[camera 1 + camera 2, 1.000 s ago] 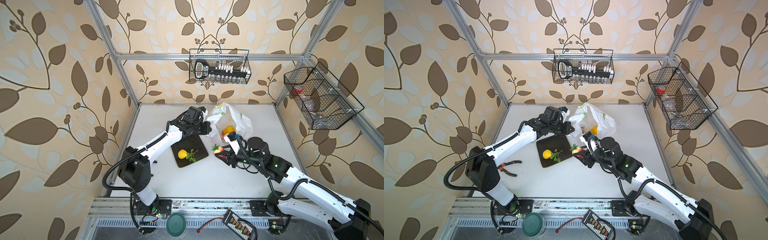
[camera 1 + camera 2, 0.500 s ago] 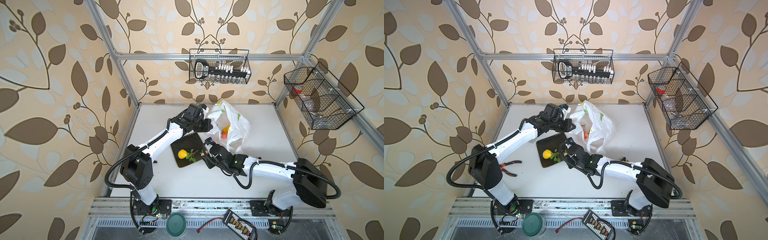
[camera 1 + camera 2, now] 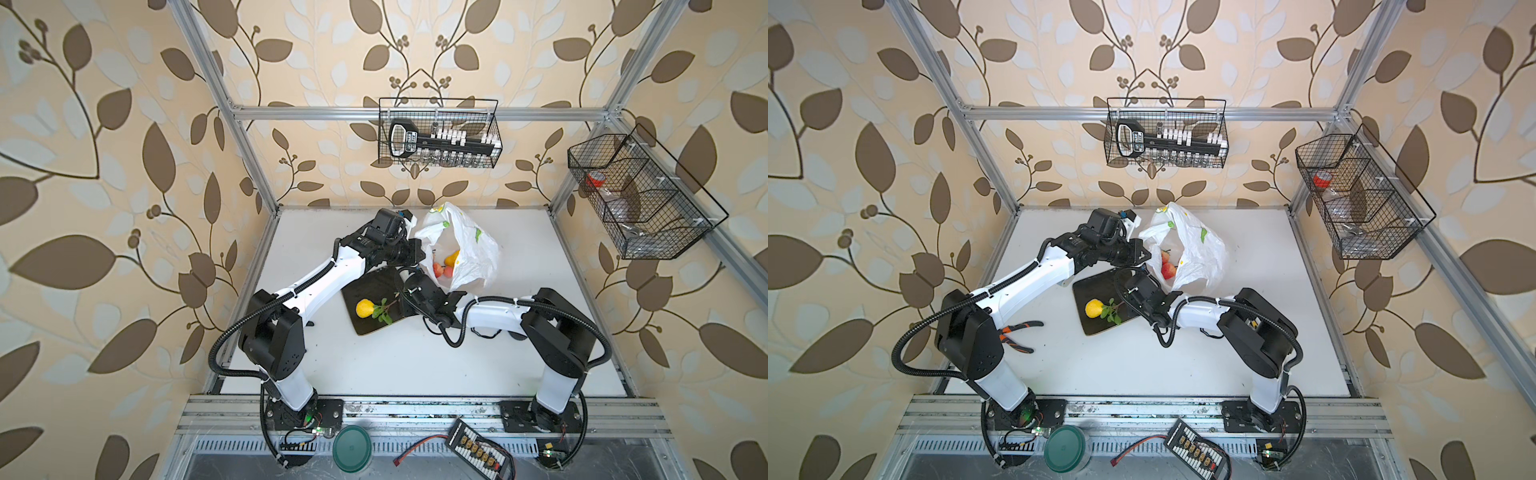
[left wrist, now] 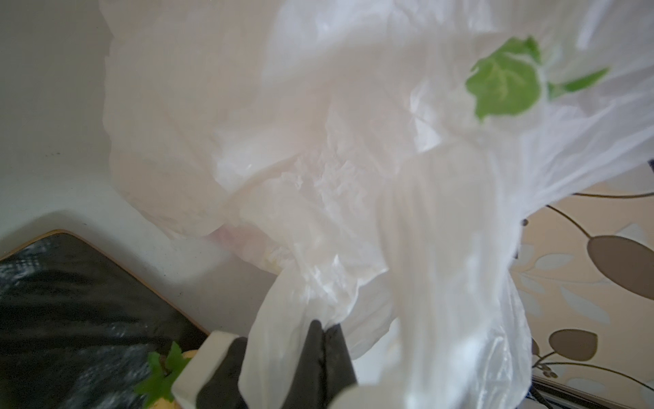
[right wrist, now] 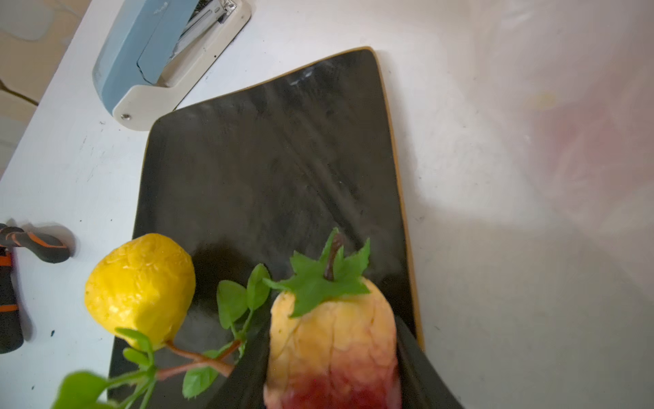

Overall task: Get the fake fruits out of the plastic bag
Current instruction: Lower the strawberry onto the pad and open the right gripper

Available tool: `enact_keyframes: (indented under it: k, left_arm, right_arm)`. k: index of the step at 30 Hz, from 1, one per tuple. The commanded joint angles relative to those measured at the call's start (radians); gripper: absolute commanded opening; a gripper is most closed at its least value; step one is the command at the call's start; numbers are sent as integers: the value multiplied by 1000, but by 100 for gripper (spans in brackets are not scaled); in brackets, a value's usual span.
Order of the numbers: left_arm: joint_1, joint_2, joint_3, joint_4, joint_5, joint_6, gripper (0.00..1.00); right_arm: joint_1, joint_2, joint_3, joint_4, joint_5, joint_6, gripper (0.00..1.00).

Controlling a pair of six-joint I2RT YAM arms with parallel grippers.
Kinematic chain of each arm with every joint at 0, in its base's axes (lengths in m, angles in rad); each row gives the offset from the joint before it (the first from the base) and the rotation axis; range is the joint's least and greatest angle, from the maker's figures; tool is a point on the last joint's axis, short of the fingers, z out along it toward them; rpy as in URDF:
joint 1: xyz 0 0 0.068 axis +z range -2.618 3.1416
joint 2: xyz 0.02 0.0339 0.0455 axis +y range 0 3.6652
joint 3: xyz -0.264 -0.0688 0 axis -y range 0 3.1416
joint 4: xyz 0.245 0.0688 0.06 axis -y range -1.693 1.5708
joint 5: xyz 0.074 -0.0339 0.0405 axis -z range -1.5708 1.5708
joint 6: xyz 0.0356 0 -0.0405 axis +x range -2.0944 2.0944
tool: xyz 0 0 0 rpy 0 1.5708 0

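We look down on a white tabletop (image 3: 415, 365) walled in leaf-patterned paper. The plastic bag (image 3: 469, 249) stands at twelve o'clock with red fake fruits (image 3: 1168, 270) inside. The left gripper (image 4: 323, 329) is pinched on its rim. At the bag's seven o'clock, over the dark tray (image 3: 365, 286), the right gripper (image 5: 332, 382) clamps a strawberry (image 5: 332, 329) beside a lemon (image 3: 364, 308).

White arm links (image 3: 332, 281), black joints (image 3: 270, 340), black corrugated cables (image 3: 213, 358); left pincer fingers (image 4: 315, 354) black.
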Motion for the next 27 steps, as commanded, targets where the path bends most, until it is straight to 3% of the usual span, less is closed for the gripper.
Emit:
enact_keyframes:
  k: [1, 7, 10, 17, 22, 27]
  left_arm:
    - [-9, -54, -4, -15, 18, -9, 0]
    - [-8, -57, -4, -8, 17, -7, 0]
    - [-8, -57, -2, -6, 18, -7, 0]
    - [-9, -56, 6, -2, 22, -2, 0]
    - [-8, -52, 9, 9, 24, -1, 0]
    - [-8, -47, 18, 10, 29, 1, 0]
  right_arm:
    - [-4, 33, 43, 23, -45, 12, 51]
    - [-6, 11, 30, 35, -62, -5, 71]
    - [-6, -38, 12, 20, -57, -25, 75]
    - [-4, -253, -113, -12, -84, -106, 71]
    - [-3, -458, -267, 8, -224, -329, 66]
    - [-4, -641, -323, -95, -268, -515, 62]
